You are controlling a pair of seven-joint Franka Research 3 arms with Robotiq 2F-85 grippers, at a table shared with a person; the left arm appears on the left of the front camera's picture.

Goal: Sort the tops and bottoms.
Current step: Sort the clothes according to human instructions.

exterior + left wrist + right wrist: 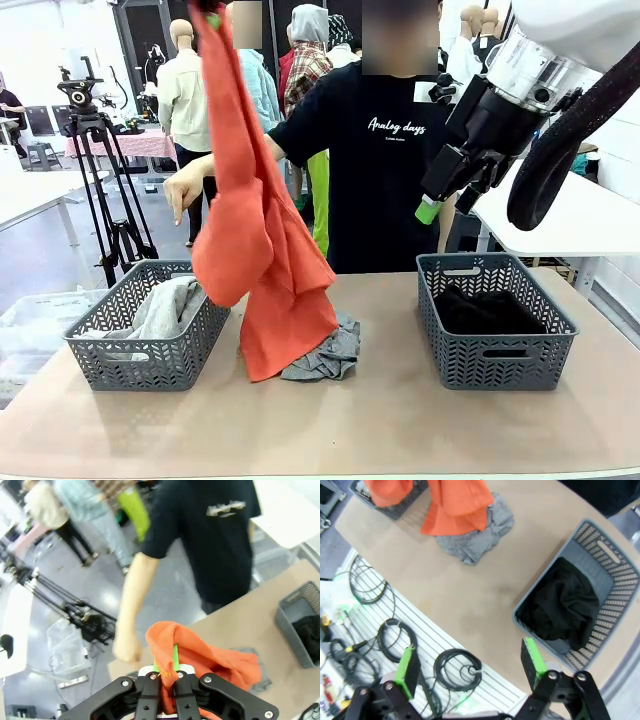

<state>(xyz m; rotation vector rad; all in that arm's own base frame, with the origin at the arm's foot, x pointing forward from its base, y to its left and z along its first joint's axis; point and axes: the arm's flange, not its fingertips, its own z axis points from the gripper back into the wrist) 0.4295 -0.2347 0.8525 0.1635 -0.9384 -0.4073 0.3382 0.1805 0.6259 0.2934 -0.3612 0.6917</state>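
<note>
**A:** Where is the orange T-shirt point(262, 260) in relation to the left basket point(150, 368)?

**B:** It hangs just beside it, on the side facing the other basket point(495, 365), which stands well apart. The left gripper point(166, 669) has its jaws pinched tight on a fold of the shirt, high above the left basket's rim.

**A:** So which way does the long axis run?

**B:** Straight up and down, from the jaws to the hem. The hem hangs low, in front of the mottled grey top point(335, 358) lying on the table point(400, 430) near the left basket.

**A:** What's inside the left basket?

**B:** The light grey top point(165, 310), so I judge that tops go there. The shirt needs carrying sideways over the rim and then lowering. If it travels too low, the bunched lower half may catch the basket wall.

**A:** And the right gripper point(470, 667)?

**B:** Its jaws are wide and hold nothing. It is raised far from the left basket, above the other one, where the black bottoms point(490, 312) lie. The left arm is much the nearer.

**A:** The person's hand point(185, 192)?

**B:** It is above the left basket's far side, close to the hanging shirt. I can't tell whether it touches.
</note>
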